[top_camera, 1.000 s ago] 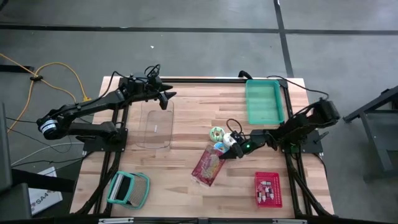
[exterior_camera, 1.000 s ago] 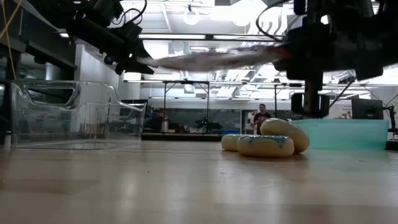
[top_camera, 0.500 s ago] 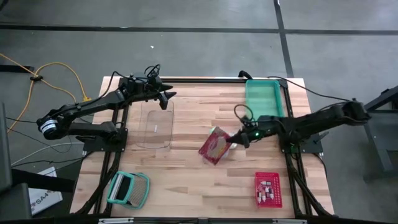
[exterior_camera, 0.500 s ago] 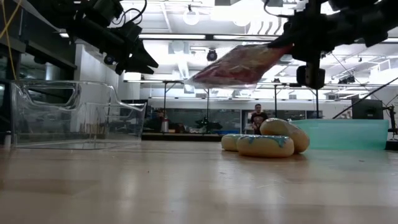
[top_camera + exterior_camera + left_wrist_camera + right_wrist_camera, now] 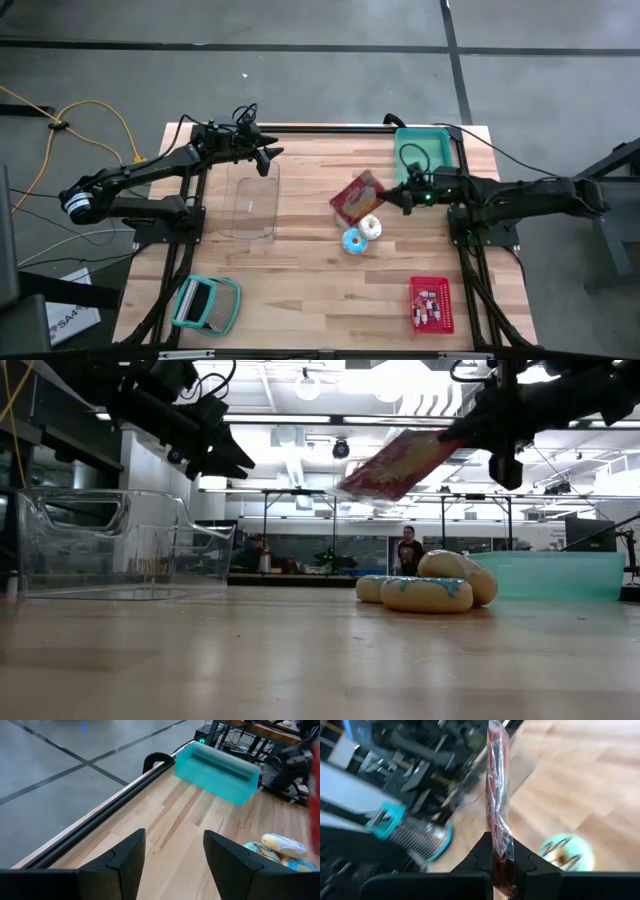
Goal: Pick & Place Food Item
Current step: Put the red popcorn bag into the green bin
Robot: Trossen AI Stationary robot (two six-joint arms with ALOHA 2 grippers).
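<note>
A red, clear-wrapped food packet (image 5: 357,197) hangs in the air past the far side of two donuts, with my right gripper (image 5: 405,197) shut on it. The white donut (image 5: 371,226) and the blue-iced donut (image 5: 353,240) lie on the table, touching. In the low view the packet (image 5: 400,463) slopes down away from the gripper. My left gripper (image 5: 268,155) stays open and holds nothing. It hovers over the far end of a clear plastic container (image 5: 250,205). Its two fingers stand apart in the left wrist view (image 5: 175,855). My right gripper pinches the packet's end (image 5: 498,856) between its two fingers. It comes nearly level from the table's right side. The packet is seen edge-on between them and sticks out beyond the fingertips toward the table's left. It is lifted clear and tilted, with its free end lower.
A teal bin (image 5: 425,162) stands at the far right, just behind my right gripper. A red basket (image 5: 431,303) with small items sits at the near right. A teal brush-like item (image 5: 207,304) lies at the near left. Bare wood lies in the table's middle.
My right gripper has risen and gone toward the table's far edge and a little right. It has carried the packet from the near side of the donuts over to their far side. The wrist has rolled, so the packet has gone from flat to tilted.
</note>
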